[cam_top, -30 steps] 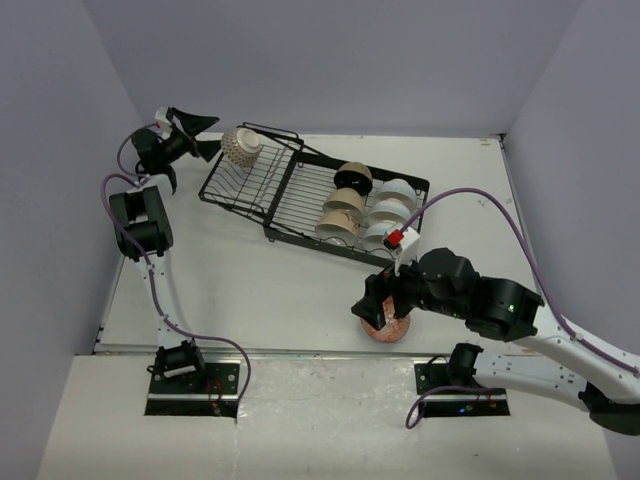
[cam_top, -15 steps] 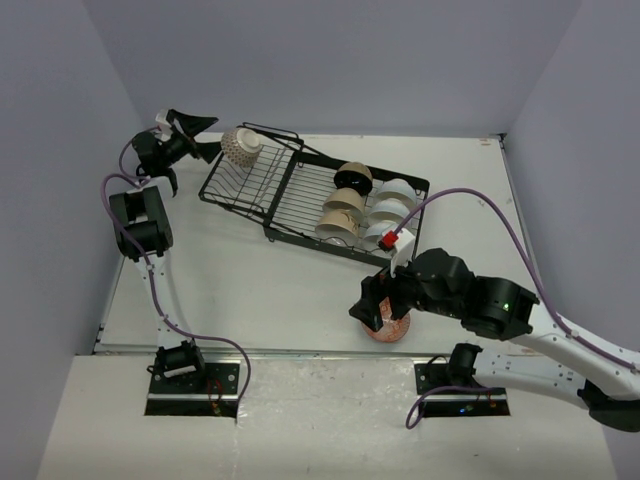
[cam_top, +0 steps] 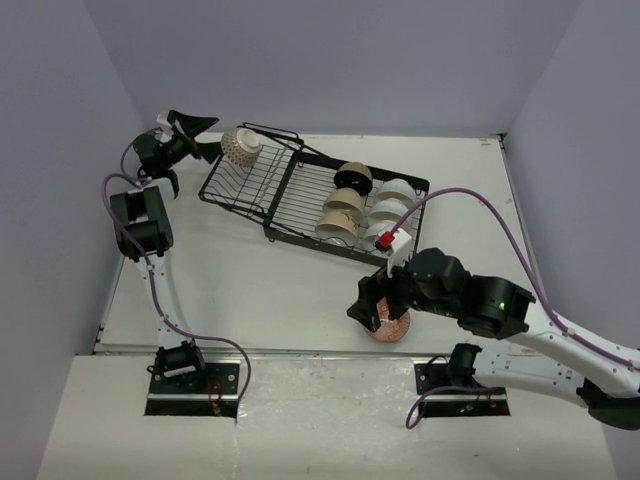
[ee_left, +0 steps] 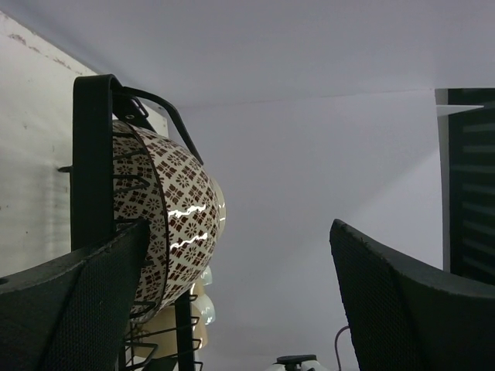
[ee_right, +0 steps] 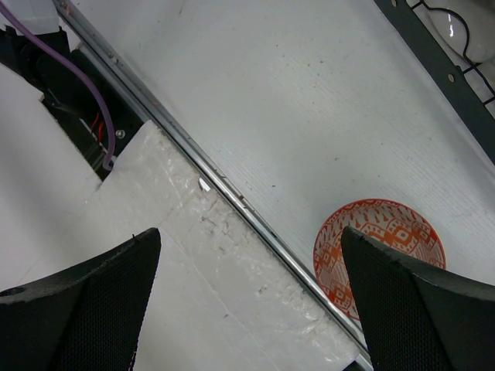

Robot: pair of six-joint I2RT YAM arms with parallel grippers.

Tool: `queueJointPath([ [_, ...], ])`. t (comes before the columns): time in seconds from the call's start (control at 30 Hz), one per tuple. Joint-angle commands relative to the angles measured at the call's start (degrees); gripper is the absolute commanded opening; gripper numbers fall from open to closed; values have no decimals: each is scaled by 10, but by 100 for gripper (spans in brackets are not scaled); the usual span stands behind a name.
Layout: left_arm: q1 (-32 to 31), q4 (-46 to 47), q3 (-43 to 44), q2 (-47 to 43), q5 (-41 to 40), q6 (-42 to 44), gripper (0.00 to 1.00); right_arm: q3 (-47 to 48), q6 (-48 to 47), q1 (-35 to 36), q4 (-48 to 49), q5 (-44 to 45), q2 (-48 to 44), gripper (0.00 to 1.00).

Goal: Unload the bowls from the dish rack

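One orange bowl (ee_right: pixel 379 251) is sitting on the table (cam_top: pixel 250 290) below the right fingers (ee_right: pixel 77 301), which are gaping wide and empty. The left fingers (ee_left: pixel 77 309), equally wide, are hovering beside a brown-patterned bowl (ee_left: pixel 178 224) in the dish rack (cam_top: pixel 290 190); several other bowls (cam_top: pixel 345 205) are waiting there.

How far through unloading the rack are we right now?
Done: one orange-patterned bowl sits on the table by the near edge, just below the open right hand. In hand: nothing held; the open left hand faces the brown-patterned bowl at the dish rack's far-left end. Left: that bowl plus about six other bowls, white, beige and black-inside.
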Motion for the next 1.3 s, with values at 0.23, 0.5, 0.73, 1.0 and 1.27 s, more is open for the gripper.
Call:
queueJointPath([
  [0.23, -10, 79, -21, -41, 10, -44, 98, 3, 2, 9, 25, -12, 1, 99],
  [0.5, -19, 91, -25, -40, 13, -48, 91, 2, 0, 10, 24, -17, 9, 99],
  [0.73, -25, 99, -34, -37, 10, -54, 79, 3, -1, 13, 21, -19, 11, 99],
  [1.0, -27, 119, -40, -28, -1, -71, 65, 2, -1, 15, 19, -17, 17, 99],
  [1.27, -35, 117, -30, -13, -6, -71, 57, 3, -3, 15, 18, -18, 23, 99],
])
